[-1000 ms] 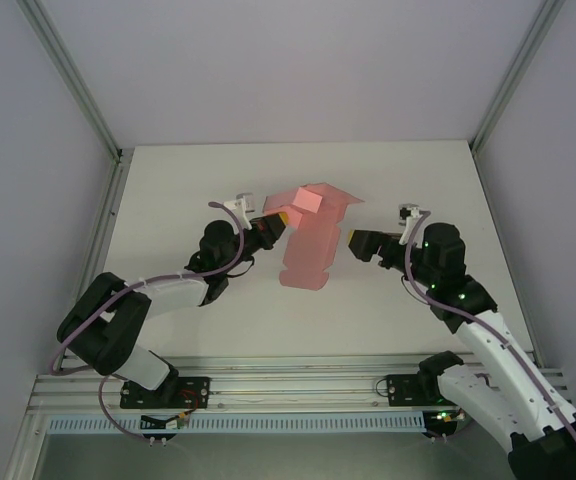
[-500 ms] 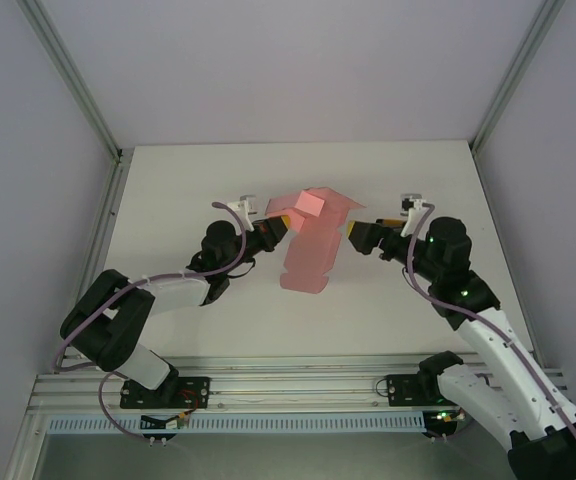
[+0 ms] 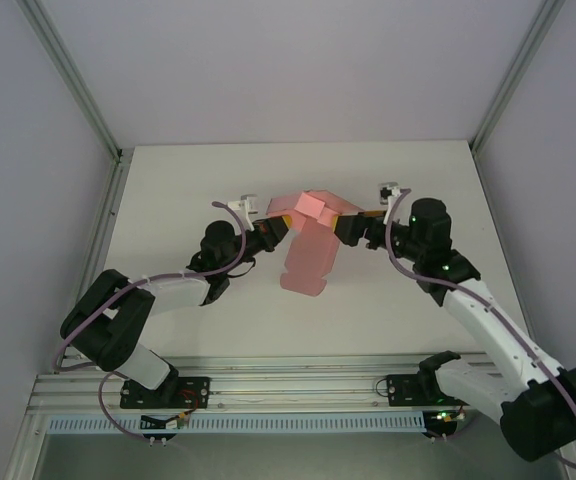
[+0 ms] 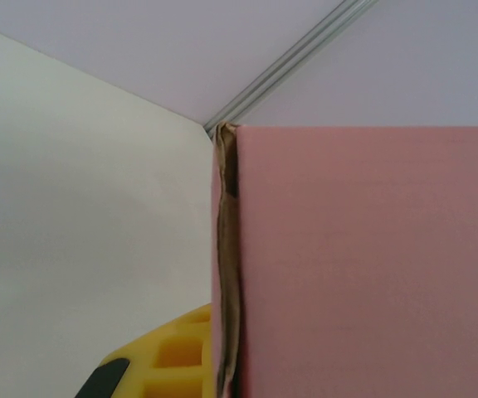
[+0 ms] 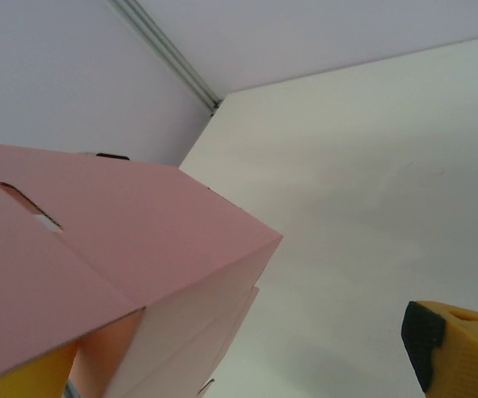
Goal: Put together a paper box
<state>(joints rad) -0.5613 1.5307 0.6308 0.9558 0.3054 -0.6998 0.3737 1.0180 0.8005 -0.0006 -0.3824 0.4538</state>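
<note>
The paper box (image 3: 308, 255) sat mid-table (image 3: 168, 190), only partly folded (far flaps raised, sides unclosed), its left edge pinched by the closed left gripper (image 3: 279, 226), while the wide-open right gripper (image 3: 347, 229) was perhaps touching the right flap.

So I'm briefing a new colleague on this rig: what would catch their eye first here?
The salmon-pink paper box, half folded and raised at its far end, stands out in the middle of the white table. The left gripper is shut on its far left corner. The right gripper stands open at its far right side, one yellow finger partly hidden behind the card.
</note>
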